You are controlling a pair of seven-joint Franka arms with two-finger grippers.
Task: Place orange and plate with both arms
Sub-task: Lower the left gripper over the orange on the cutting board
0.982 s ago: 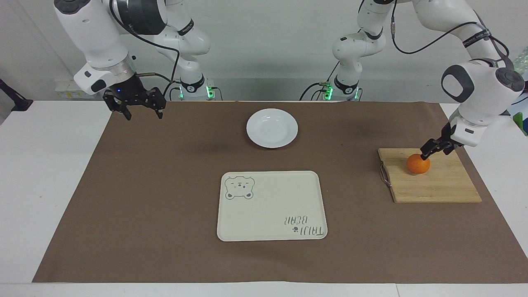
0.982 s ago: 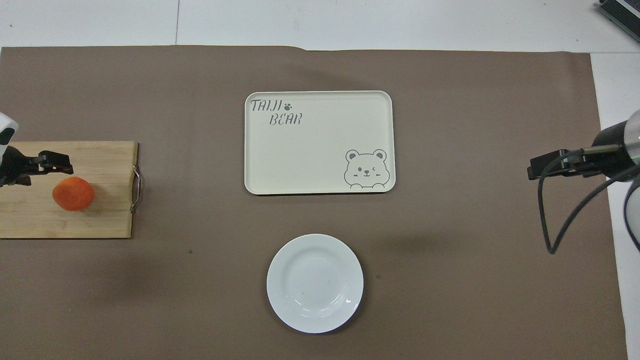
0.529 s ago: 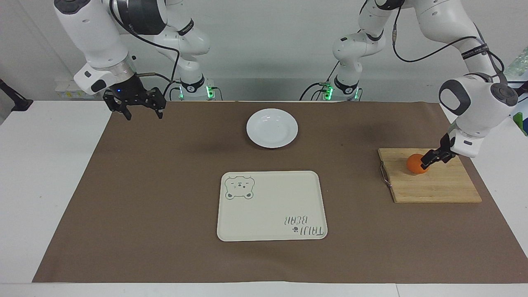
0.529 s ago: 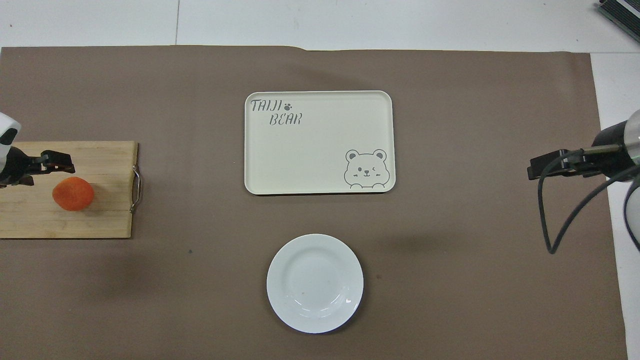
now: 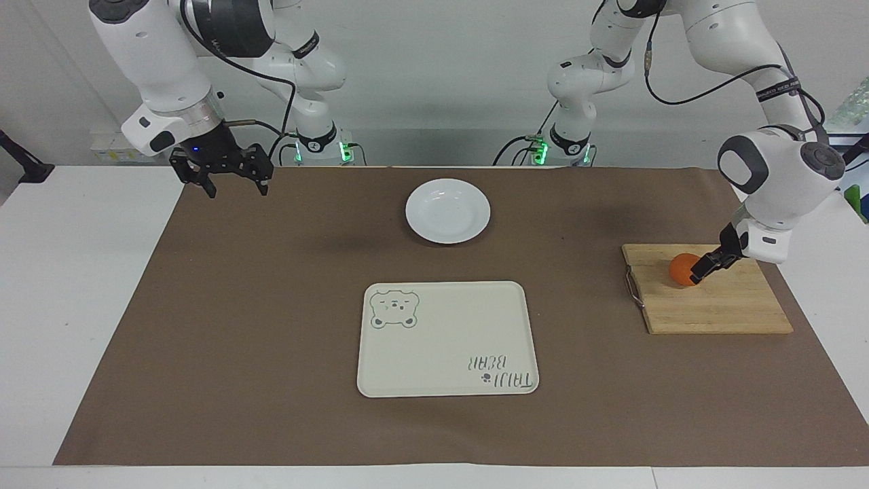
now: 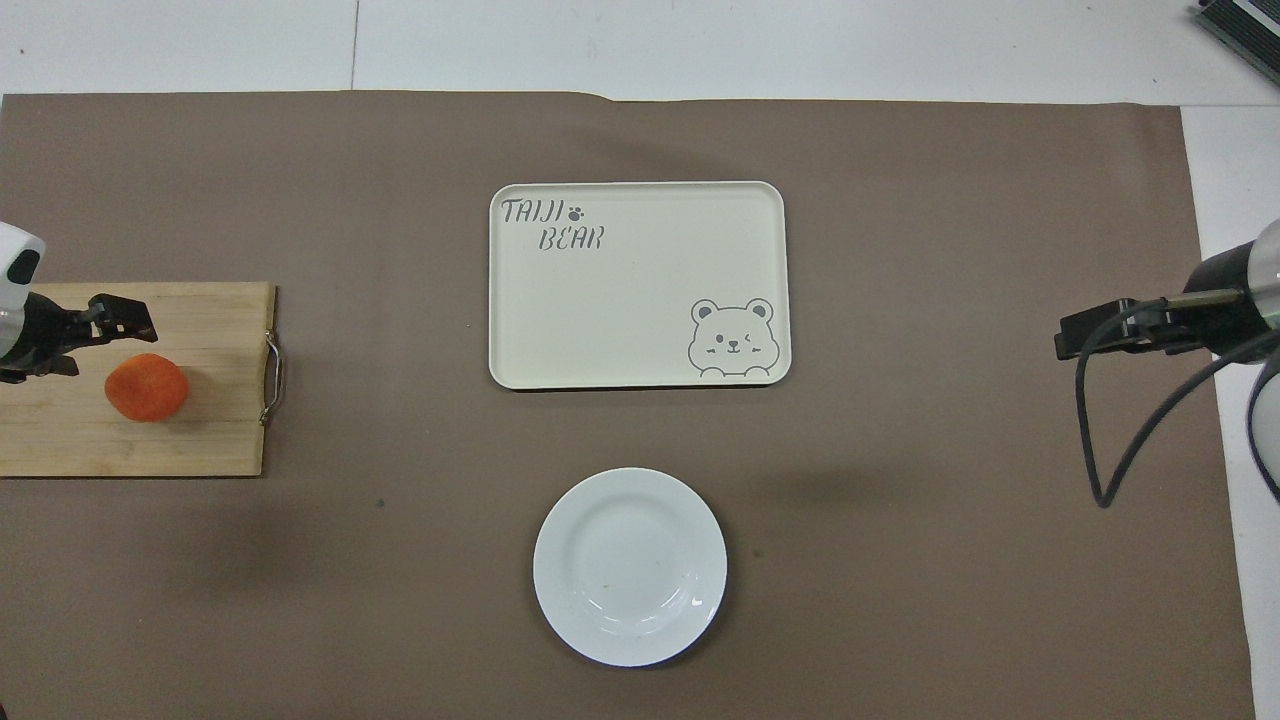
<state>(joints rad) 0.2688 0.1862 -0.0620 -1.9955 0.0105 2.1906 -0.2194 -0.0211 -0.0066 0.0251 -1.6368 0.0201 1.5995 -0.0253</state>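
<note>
My left gripper (image 5: 703,266) was down at the orange (image 5: 681,269) on the cutting board (image 5: 719,305) near the table's edge at the left arm's end, its fingers spread with one fingertip (image 5: 696,274) in front of the fruit, though I could not tell whether it touched it. My right gripper (image 5: 234,185) waited in the air over the brown mat's (image 5: 271,305) side at the right arm's end, fingers spread and holding nothing. The plate (image 5: 447,210) sat bare on the mat toward the robots' edge, nearer to them than the bear tray (image 5: 448,339), which lay at the mat's middle.
</note>
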